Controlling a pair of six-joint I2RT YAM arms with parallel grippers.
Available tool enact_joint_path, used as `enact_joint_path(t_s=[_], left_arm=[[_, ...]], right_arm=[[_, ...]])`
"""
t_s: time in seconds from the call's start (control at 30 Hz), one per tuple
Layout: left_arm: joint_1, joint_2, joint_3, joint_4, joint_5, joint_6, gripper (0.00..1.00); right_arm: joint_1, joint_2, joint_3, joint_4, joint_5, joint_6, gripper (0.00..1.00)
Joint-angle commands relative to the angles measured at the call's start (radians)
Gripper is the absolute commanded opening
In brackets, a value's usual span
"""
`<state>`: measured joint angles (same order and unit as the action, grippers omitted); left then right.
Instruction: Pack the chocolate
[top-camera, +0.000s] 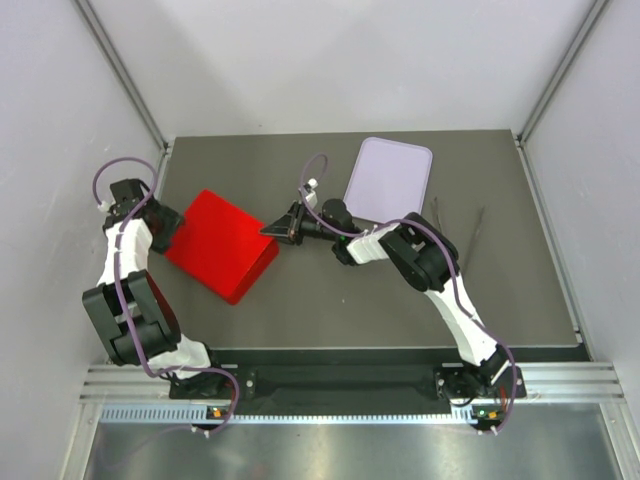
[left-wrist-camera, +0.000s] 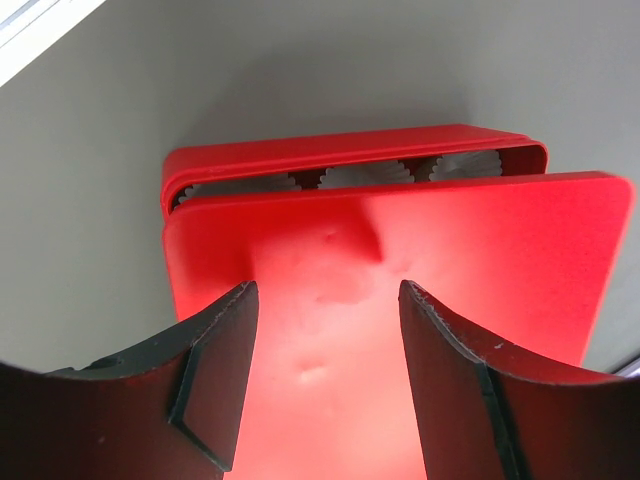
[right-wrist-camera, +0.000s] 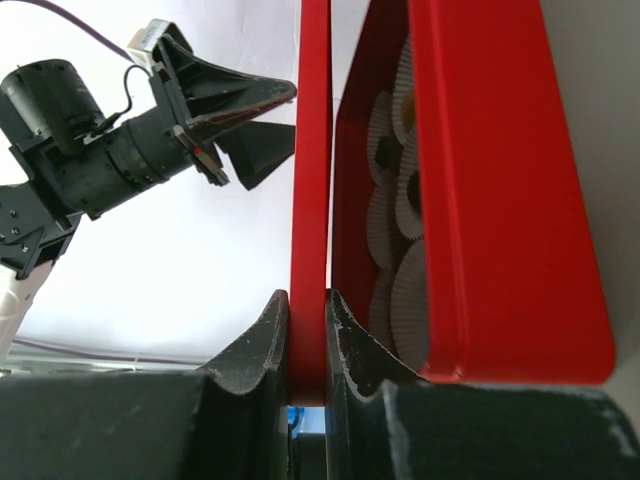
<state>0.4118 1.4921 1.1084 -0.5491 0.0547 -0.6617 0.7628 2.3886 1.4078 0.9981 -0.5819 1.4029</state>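
Observation:
The flat red lid (top-camera: 222, 243) hangs tilted over the red box (left-wrist-camera: 350, 150), with a gap between them. White fluted paper cups (left-wrist-camera: 358, 172) line the inside of the box; they also show in the right wrist view (right-wrist-camera: 385, 130). A few chocolate pieces show in the cups, through the gap under the lid. My right gripper (right-wrist-camera: 308, 296) is shut on the lid's edge (right-wrist-camera: 311, 180); in the top view it (top-camera: 272, 229) is at the lid's right corner. My left gripper (left-wrist-camera: 328, 300) is open, its fingers over the lid's top face (left-wrist-camera: 450, 250), at the lid's left edge (top-camera: 172, 222).
A pale lavender tray (top-camera: 388, 175) lies at the back right of the dark table. Two thin sticks (top-camera: 458, 225) lie to its right. Grey walls close in the table on the left, right and back.

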Motion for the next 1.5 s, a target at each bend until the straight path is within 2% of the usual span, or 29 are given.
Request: enact_joint_path(t_s=[0.0, 0.67, 0.87, 1.47], left_arm=[[0.008, -0.039, 0.021, 0.008, -0.015, 0.014, 0.63], [0.007, -0.058, 0.024, 0.014, -0.003, 0.014, 0.63], [0.008, -0.056, -0.036, 0.063, 0.076, -0.021, 0.61], [0.007, 0.010, -0.067, 0.097, 0.053, -0.006, 0.60]], right_arm=[[-0.005, -0.022, 0.071, 0.057, -0.007, -0.024, 0.00], [0.012, 0.018, 0.092, 0.027, -0.004, -0.027, 0.00], [0.012, 0.030, 0.097, 0.014, -0.004, -0.030, 0.00], [0.010, 0.049, 0.132, -0.027, 0.013, -0.053, 0.00]])
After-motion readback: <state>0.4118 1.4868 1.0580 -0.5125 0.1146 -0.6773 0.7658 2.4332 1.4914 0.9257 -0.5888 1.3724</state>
